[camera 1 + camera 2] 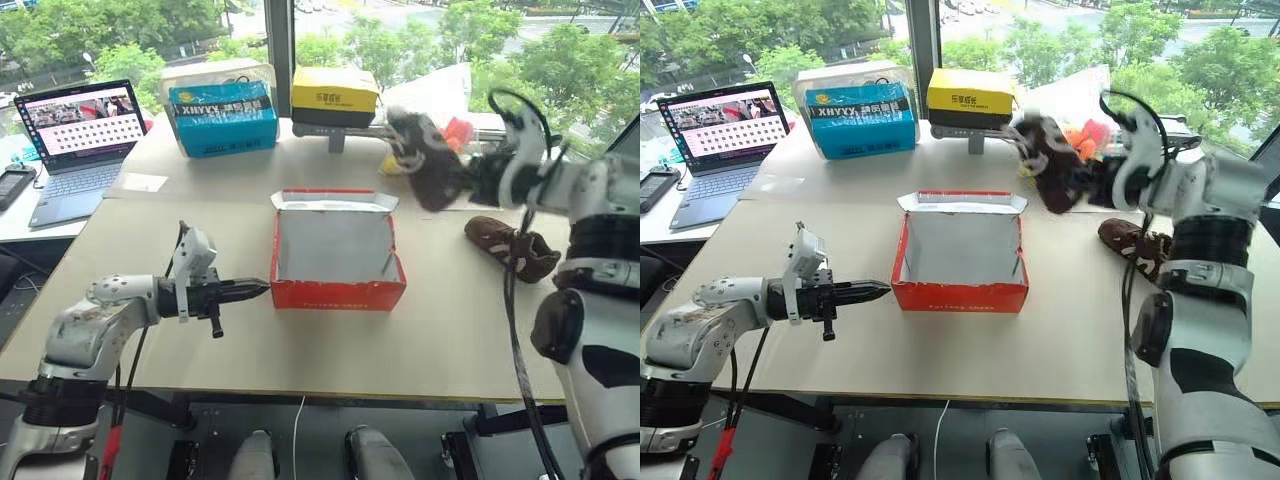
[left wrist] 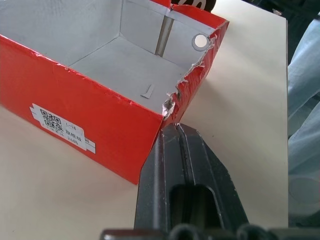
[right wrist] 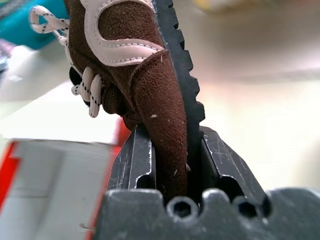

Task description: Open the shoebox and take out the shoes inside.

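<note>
the top of the red shoebox (image 1: pixel 338 292) is left open and nothing is seen inside. bare table (image 1: pixel 200 215) is found on its left. on its right, room is taken by one brown shoe (image 1: pixel 512 247), and behind by a blue box (image 1: pixel 223 119) and a yellow box (image 1: pixel 334 96)

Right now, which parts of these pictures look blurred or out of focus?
Left eye view: the brown shoe in the right gripper is smeared, while the red shoebox stays crisp. Right wrist view: the shoe is sharp, the table and box behind are soft. Left wrist view: sharp throughout.
</note>
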Controlling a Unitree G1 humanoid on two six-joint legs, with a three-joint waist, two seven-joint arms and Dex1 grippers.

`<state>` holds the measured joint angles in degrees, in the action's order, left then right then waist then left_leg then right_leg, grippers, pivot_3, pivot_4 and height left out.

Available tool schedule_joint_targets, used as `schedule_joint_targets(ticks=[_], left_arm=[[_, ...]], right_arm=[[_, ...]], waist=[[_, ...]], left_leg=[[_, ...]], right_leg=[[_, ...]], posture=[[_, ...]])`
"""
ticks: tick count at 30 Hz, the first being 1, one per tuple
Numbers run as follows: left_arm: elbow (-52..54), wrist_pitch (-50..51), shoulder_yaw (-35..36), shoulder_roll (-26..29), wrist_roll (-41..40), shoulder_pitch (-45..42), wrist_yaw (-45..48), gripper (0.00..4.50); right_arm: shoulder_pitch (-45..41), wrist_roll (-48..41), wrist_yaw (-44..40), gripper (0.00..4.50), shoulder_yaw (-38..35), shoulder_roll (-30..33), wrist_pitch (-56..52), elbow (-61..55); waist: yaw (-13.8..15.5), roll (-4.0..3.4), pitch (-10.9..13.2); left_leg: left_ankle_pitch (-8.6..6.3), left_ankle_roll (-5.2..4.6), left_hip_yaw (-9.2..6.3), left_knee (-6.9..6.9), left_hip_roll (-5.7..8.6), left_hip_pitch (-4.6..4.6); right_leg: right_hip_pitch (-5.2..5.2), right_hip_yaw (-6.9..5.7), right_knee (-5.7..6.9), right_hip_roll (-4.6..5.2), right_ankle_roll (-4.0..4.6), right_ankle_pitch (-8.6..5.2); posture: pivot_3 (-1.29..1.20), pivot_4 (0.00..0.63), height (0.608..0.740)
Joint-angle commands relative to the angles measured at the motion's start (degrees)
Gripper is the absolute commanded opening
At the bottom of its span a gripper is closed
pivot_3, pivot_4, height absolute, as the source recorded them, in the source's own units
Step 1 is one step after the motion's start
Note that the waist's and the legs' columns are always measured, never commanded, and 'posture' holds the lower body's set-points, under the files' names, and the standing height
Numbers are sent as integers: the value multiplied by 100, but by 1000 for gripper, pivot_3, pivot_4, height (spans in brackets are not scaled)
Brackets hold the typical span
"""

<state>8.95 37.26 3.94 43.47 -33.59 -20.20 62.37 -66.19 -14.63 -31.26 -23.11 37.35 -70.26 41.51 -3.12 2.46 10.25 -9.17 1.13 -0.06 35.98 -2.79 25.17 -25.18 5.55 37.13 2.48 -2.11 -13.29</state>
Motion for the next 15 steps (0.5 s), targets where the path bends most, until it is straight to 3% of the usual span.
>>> schedule_joint_targets(ticks=[1,15], left_arm=[[64,-169,61,-2,-5,-55,36,0],[-48,-260,40,15,7,-119,85,0]], right_arm=[[48,-168,264,768,-247,104,42,12],[875,-398,1098,768,-1052,292,628,1411]], waist=[[-60,-7,4],[-96,-13,8]], left_leg=[[0,0,1,0,0,0],[0,-1,-1,25,4,-4]], right_leg=[[0,2,-1,0,0,0],[20,4,-2,-2,-42,0]], posture=[[0,150,716],[0,150,716]])
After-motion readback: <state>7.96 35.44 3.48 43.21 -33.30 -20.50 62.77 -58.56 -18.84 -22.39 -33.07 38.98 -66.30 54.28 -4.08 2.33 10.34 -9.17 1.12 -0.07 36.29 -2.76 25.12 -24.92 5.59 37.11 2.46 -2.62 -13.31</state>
